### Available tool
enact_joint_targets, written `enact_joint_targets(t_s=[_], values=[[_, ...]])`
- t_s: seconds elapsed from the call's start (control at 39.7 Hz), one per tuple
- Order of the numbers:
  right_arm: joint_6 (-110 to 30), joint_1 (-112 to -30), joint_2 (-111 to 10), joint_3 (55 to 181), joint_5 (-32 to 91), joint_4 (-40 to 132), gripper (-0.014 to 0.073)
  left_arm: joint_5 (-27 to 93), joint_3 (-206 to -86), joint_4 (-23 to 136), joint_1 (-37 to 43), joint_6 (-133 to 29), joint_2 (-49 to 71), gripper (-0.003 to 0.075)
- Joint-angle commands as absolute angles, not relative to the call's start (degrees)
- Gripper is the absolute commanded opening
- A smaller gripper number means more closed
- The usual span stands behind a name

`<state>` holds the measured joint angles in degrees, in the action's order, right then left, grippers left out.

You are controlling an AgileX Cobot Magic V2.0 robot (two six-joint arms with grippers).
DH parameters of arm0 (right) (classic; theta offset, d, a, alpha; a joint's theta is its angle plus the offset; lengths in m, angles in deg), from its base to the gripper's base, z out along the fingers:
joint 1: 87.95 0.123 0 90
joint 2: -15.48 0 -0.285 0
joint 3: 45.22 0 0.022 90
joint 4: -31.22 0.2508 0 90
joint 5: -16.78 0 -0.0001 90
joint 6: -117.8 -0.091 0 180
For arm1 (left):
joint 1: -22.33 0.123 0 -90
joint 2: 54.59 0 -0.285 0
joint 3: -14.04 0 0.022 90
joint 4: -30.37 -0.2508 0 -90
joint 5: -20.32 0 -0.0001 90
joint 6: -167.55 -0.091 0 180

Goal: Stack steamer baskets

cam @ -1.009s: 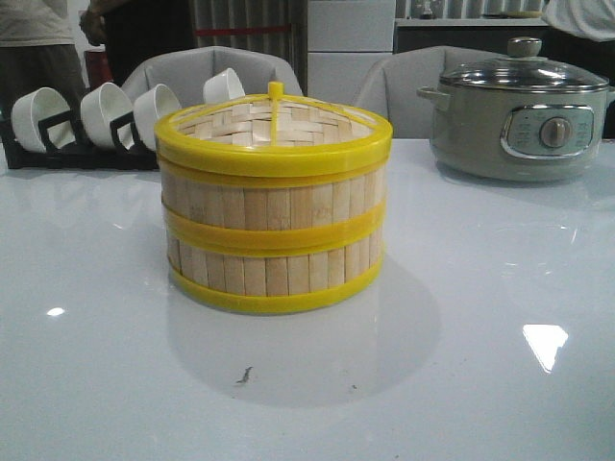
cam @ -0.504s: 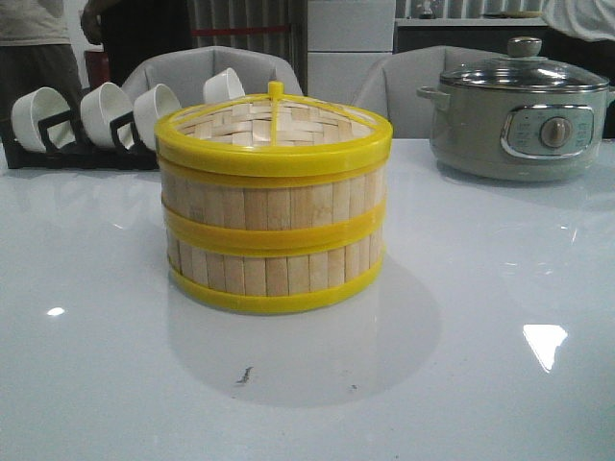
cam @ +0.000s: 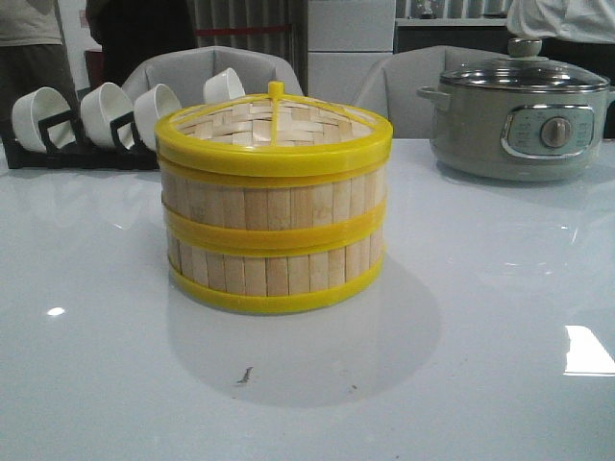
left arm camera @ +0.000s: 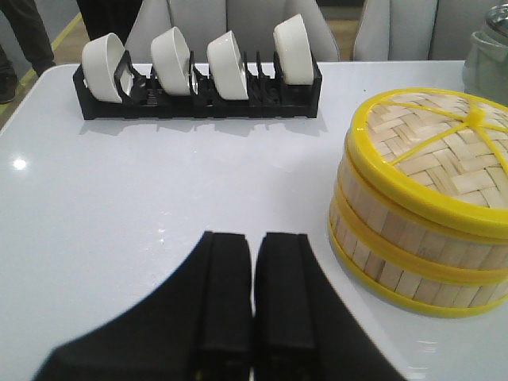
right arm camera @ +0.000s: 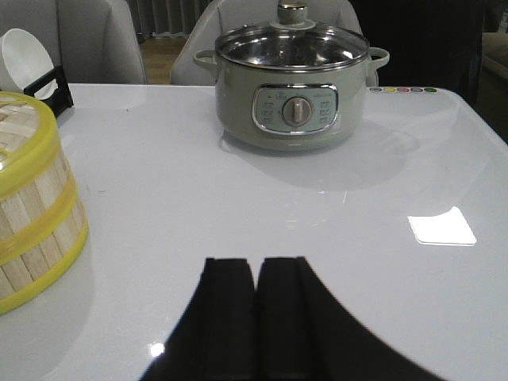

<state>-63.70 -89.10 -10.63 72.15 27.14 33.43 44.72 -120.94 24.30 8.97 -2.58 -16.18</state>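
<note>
Two steamer baskets stand stacked one on the other at the table's middle: the upper basket (cam: 274,197) on the lower basket (cam: 274,269). A woven bamboo lid (cam: 274,125) with a yellow rim lies on top. The stack also shows in the left wrist view (left arm camera: 421,214) and at the edge of the right wrist view (right arm camera: 32,206). My left gripper (left arm camera: 254,238) is shut and empty, left of the stack and apart from it. My right gripper (right arm camera: 255,262) is shut and empty, right of the stack. Neither gripper shows in the front view.
A black rack (cam: 77,144) with several white bowls (left arm camera: 178,51) stands at the back left. A grey electric pot (cam: 524,115) with a glass lid stands at the back right, also in the right wrist view (right arm camera: 294,87). People stand behind the table.
The stack and both grippers have not moved. The bright light patch on the table at the right has shifted, and a person behind the pot has moved.
</note>
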Motion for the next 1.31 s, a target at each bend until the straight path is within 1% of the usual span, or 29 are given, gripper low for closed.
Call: enact_joint_targets(t_s=[0.0,0.25,0.5,0.61,0.73,0.83,0.96,1.08,1.16,1.29], values=[[-63.7,-89.4,-10.9,73.7,22.6,33.3,0.0055,40.0,-122.6,24.4,8.9,-2.1,-16.1,0.0098],[-63.7,-89.4,-10.9,73.7,22.6,33.3,0.0055,39.5,-122.6,23.0,8.9,-2.1,-16.1,0.0098],[-63.7,-89.4,-10.9,73.7,22.8,33.3,0.0055,32.0,-121.6,23.8,9.5,-2.0,-18.1,0.0098],[-63.7,-89.4,-10.9,73.7,22.9,33.3,0.0055,27.4,-117.2,24.1,11.4,-2.0,-22.4,0.0098],[-63.7,-89.4,-10.9,73.7,22.9,33.3,0.0055,20.3,-108.6,26.7,13.8,-2.0,-29.1,0.0098],[-63.7,-89.4,-10.9,73.7,22.9,33.3,0.0055,17.1,-101.1,29.1,15.4,-2.0,-34.8,0.0098],[-63.7,-89.4,-10.9,73.7,22.9,33.3,0.0055,16.4,-93.5,31.3,17.5,-2.0,-41.3,0.0098],[-63.7,-89.4,-10.9,73.7,22.9,33.3,0.0055,16.4,-88.8,32.1,19.2,-2.0,-45.5,0.0098],[-63.7,-89.4,-10.9,73.7,22.9,33.3,0.0055,19.2,-88.4,31.9,19.7,-2.0,-47.1,0.0098],[-63.7,-89.4,-10.9,73.7,23.1,33.3,0.0055,20.3,-88.4,30.4,19.9,-2.1,-47.9,0.0098]])
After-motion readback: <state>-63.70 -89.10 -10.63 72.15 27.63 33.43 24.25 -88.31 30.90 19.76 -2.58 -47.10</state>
